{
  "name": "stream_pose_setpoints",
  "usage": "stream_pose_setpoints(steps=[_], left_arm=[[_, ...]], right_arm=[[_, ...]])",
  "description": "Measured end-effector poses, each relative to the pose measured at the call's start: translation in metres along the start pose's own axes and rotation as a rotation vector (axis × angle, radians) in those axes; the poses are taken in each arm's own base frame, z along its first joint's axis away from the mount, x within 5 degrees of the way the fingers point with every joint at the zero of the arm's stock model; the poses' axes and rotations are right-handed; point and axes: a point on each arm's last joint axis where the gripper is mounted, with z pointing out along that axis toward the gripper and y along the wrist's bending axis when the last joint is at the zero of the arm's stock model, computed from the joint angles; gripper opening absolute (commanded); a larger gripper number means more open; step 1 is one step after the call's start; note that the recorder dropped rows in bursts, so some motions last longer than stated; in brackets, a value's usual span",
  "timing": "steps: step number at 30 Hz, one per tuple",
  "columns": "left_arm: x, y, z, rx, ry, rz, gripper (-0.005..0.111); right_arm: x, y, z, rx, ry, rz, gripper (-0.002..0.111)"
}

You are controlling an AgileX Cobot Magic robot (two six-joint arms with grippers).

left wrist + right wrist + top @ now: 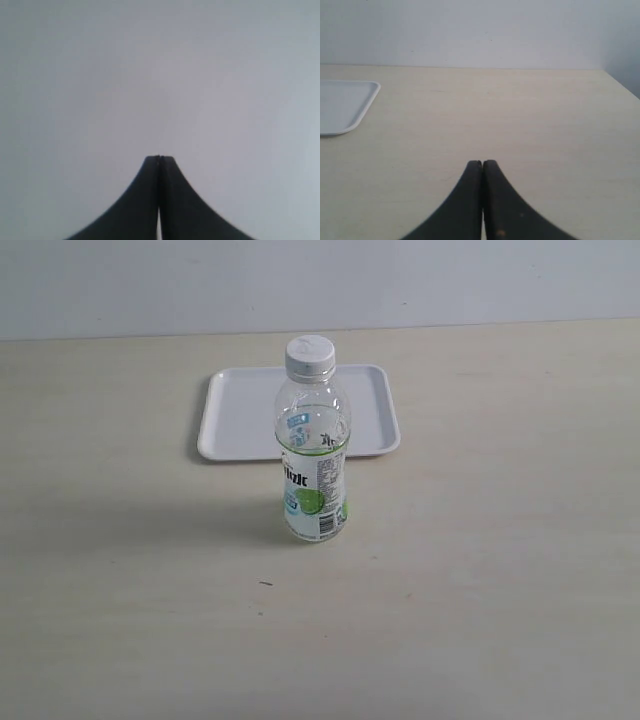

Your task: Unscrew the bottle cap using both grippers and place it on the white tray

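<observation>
I count one bottle (314, 455), one cap (309, 356), one tray (230, 420), two pincers. Left pincer (159, 159): jaws pressed together, empty, facing blank grey. Bottle upright, cap on, tray just behind. Right pincer (482, 162): jaws together, empty; tray corner ahead, well apart; open table (520, 115) beyond tips up to wall.

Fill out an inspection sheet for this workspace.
Surface: pale table, one small dark speck in front of the bottle.
Job's things: bottle upright, cap on it; tray lies behind the bottle, apart from it.
Clutter: nothing seen.
Grippers: left end effector shut, holding nothing; right end effector shut, holding nothing, over the table. Neither shows in the exterior view.
Cables: nothing seen.
Surroundings: plain light wall behind the table.
</observation>
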Motion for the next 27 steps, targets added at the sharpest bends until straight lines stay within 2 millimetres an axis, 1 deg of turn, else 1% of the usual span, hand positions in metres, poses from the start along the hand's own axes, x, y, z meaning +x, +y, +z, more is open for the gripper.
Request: stream_pose_setpoints(steps=[2, 3, 4, 5, 6, 7, 8, 9, 10, 11, 12, 13, 15, 17, 19, 21, 25, 27], left_arm=[[-0.008, -0.009, 0.003, 0.09, -0.089, 0.029, 0.0], [-0.016, -0.019, 0.013, 0.156, -0.114, 0.049, 0.0], [-0.021, -0.024, 0.022, 0.181, -0.112, 0.061, 0.0], [-0.026, -0.034, 0.041, 0.224, -0.085, 0.087, 0.0], [-0.027, -0.039, 0.053, 0.25, -0.058, 0.102, 0.0], [-0.022, -0.047, 0.081, 0.312, 0.026, 0.134, 0.0], [-0.015, -0.05, 0.094, 0.349, 0.081, 0.146, 0.0], [0.004, -0.053, 0.115, 0.426, 0.203, 0.169, 0.0], [0.018, -0.052, 0.124, 0.47, 0.278, 0.181, 0.0], [0.051, -0.048, 0.136, 0.563, 0.435, 0.209, 0.0], [0.073, -0.043, 0.138, 0.611, 0.531, 0.212, 0.0], [0.101, -0.033, 0.137, 0.661, 0.647, 0.214, 0.0], [0.144, -0.017, 0.128, 0.739, 0.801, 0.229, 0.0], [0.173, -0.004, 0.12, 0.79, 0.878, 0.215, 0.0], [0.197, 0.007, 0.109, 0.816, 0.939, 0.214, 0.005], [0.215, 0.018, 0.1, 0.831, 0.986, 0.224, 0.014], [0.241, 0.032, 0.082, 0.886, 1.024, 0.276, 0.044], [0.253, 0.037, 0.073, 0.928, 1.036, 0.321, 0.062]], right_arm=[[0.0, 0.0, 0.0, 0.0, 0.0, 0.0, 0.0], [0.0, 0.0, 0.0, 0.0, 0.0, 0.0, 0.0], [0.0, 0.0, 0.0, 0.0, 0.0, 0.0, 0.0], [0.0, 0.0, 0.0, 0.0, 0.0, 0.0, 0.0], [0.0, 0.0, 0.0, 0.0, 0.0, 0.0, 0.0], [0.0, 0.0, 0.0, 0.0, 0.0, 0.0, 0.0], [0.0, 0.0, 0.0, 0.0, 0.0, 0.0, 0.0], [0.0, 0.0, 0.0, 0.0, 0.0, 0.0, 0.0], [0.0, 0.0, 0.0, 0.0, 0.0, 0.0, 0.0], [0.0, 0.0, 0.0, 0.0, 0.0, 0.0, 0.0], [0.0, 0.0, 0.0, 0.0, 0.0, 0.0, 0.0], [0.0, 0.0, 0.0, 0.0, 0.0, 0.0, 0.0], [0.0, 0.0, 0.0, 0.0, 0.0, 0.0, 0.0], [0.0, 0.0, 0.0, 0.0, 0.0, 0.0, 0.0], [0.0, 0.0, 0.0, 0.0, 0.0, 0.0, 0.0], [0.0, 0.0, 0.0, 0.0, 0.0, 0.0, 0.0], [0.0, 0.0, 0.0, 0.0, 0.0, 0.0, 0.0], [0.0, 0.0, 0.0, 0.0, 0.0, 0.0, 0.0]])
